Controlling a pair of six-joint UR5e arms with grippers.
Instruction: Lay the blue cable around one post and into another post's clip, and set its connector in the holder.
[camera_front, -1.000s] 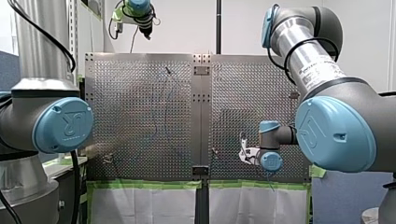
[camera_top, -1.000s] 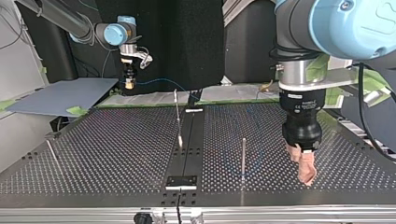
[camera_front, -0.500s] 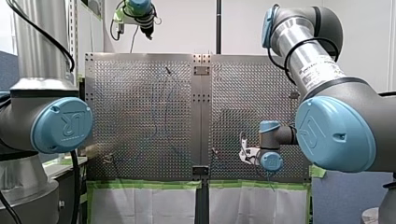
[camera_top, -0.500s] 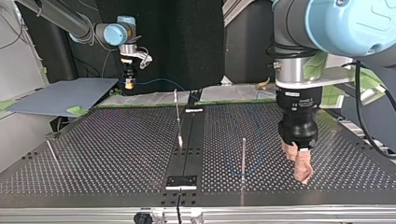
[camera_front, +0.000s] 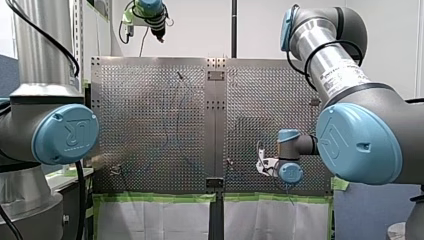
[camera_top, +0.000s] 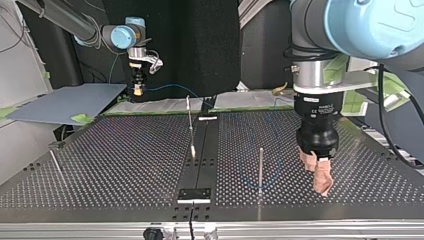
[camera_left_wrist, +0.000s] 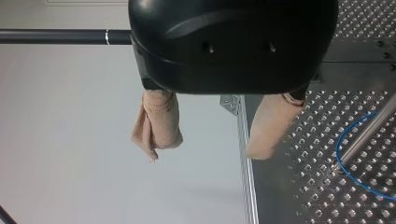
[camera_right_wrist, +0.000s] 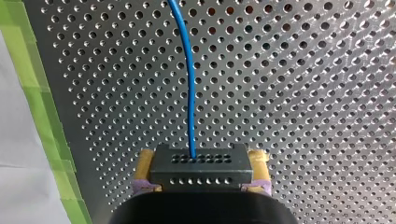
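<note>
My right gripper (camera_right_wrist: 201, 163) is shut on a black connector (camera_right_wrist: 201, 169), its yellow pads pressing both ends. The blue cable (camera_right_wrist: 187, 74) runs out of the connector over the perforated plate. In the top view this gripper (camera_top: 137, 89) hangs at the far left, above the table's back edge. There the cable (camera_top: 170, 87) trails toward the middle and loops faintly around a thin post (camera_top: 260, 169). My left gripper (camera_top: 319, 176) hovers just beside that post, open, with nothing between its beige pads (camera_left_wrist: 156, 125). Its wrist view shows the cable loop (camera_left_wrist: 349, 161) at the post's foot (camera_left_wrist: 369, 135).
A taller post with a clip (camera_top: 190, 125) stands near the table's middle. A short pin (camera_top: 55, 161) leans at the top view's left. A small black plate (camera_top: 195, 194) sits on the centre rail near the front edge. Green tape and white sheets line the table edge (camera_front: 160, 197).
My left gripper has drifted a little toward the thin post, to the top view's left. The right gripper and the connector have stayed put.
</note>
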